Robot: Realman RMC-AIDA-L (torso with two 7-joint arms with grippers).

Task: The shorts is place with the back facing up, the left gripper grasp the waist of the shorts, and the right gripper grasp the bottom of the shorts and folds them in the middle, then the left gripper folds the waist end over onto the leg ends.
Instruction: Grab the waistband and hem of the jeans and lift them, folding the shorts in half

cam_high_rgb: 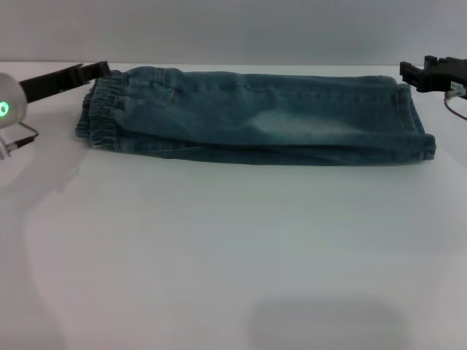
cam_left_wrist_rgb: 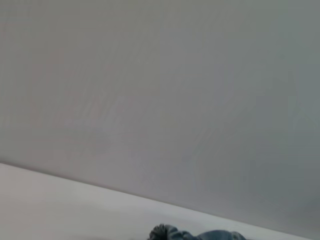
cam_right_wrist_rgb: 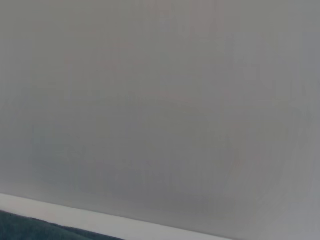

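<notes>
The blue denim shorts (cam_high_rgb: 255,117) lie flat across the far part of the white table (cam_high_rgb: 233,248), doubled lengthwise with two layers showing along the near edge. The elastic waist (cam_high_rgb: 102,117) points left and the leg ends (cam_high_rgb: 412,120) point right. My left gripper (cam_high_rgb: 101,71) sits at the far corner of the waist, touching or just beside it. My right gripper (cam_high_rgb: 410,75) sits at the far corner of the leg ends. A ruffle of the waistband (cam_left_wrist_rgb: 195,234) shows in the left wrist view, and a dark strip of denim (cam_right_wrist_rgb: 30,229) in the right wrist view.
A plain grey wall (cam_high_rgb: 233,29) rises behind the table's far edge. Bare white table surface stretches from the shorts toward me. A cable (cam_high_rgb: 456,106) hangs by the right gripper.
</notes>
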